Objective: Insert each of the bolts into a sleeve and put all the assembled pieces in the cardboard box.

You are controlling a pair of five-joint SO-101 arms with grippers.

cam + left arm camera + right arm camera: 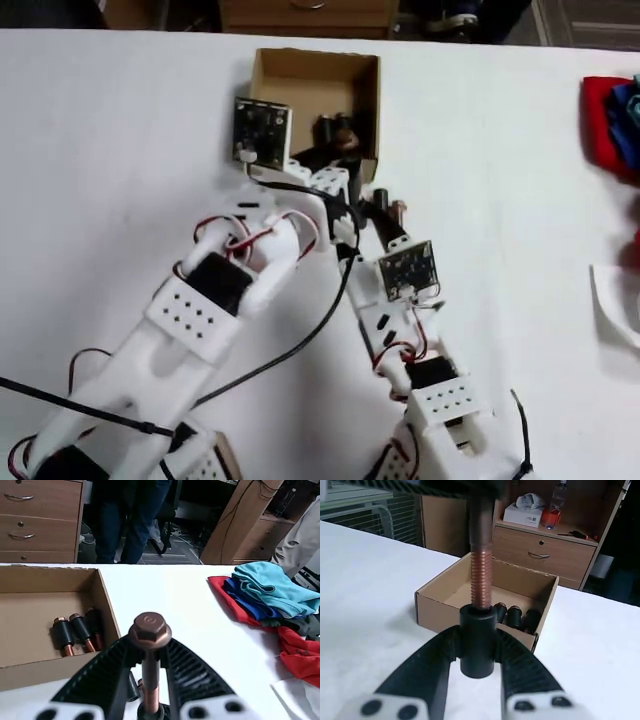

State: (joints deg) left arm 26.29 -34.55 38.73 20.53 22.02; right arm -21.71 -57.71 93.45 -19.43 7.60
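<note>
Left end effector (149,649) clamps a copper bolt (150,627) and right end effector (477,636) grips a black sleeve (477,652), just near of the cardboard box (432,607).
Three assembled pieces (75,632) lie in the box, and heaped cloths (270,590) sit at the right of the surface (120,150). From above, wrist cameras (410,268) hide the joint, and the bolt's tip is sunk in the sleeve.
</note>
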